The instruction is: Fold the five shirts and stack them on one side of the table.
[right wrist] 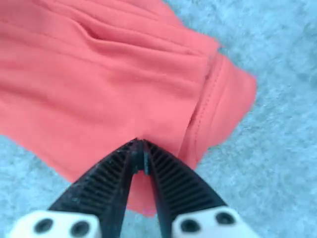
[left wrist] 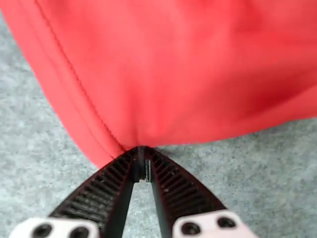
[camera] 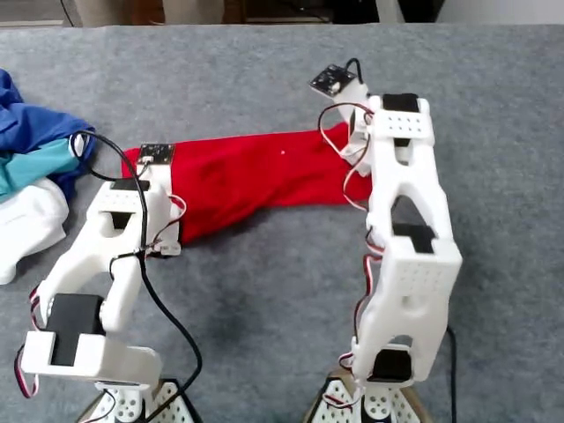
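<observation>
Clamping the red shirt (camera: 256, 176) at nine and three o'clock, left gripper (left wrist: 142, 154) and right gripper (right wrist: 140, 147) should lift together, evenly.

Shirt layout on the table (camera: 264, 300)
The flat shirt (camera: 256, 176) lies across the table's middle. The left gripper (left wrist: 142, 150) is clamped on its left end and the right gripper (right wrist: 140, 144) on its right end. The shirt pile (camera: 31, 176) lies at the table's left edge, near that left end.
</observation>
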Robot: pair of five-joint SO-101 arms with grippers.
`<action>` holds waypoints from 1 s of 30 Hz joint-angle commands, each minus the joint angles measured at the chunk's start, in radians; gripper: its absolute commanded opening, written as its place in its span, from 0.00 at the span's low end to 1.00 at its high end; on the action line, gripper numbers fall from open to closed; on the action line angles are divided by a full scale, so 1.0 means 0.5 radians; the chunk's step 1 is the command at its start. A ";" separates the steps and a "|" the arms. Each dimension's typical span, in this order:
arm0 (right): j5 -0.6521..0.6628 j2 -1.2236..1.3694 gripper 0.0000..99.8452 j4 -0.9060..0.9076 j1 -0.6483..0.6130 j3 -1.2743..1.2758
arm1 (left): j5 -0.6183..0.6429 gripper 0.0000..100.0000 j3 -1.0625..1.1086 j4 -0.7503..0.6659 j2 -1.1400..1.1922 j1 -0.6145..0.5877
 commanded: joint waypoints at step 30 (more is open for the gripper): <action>-0.061 -0.023 0.01 -0.549 0.011 0.180 | 1.142 0.02 -1.237 -0.120 0.505 0.924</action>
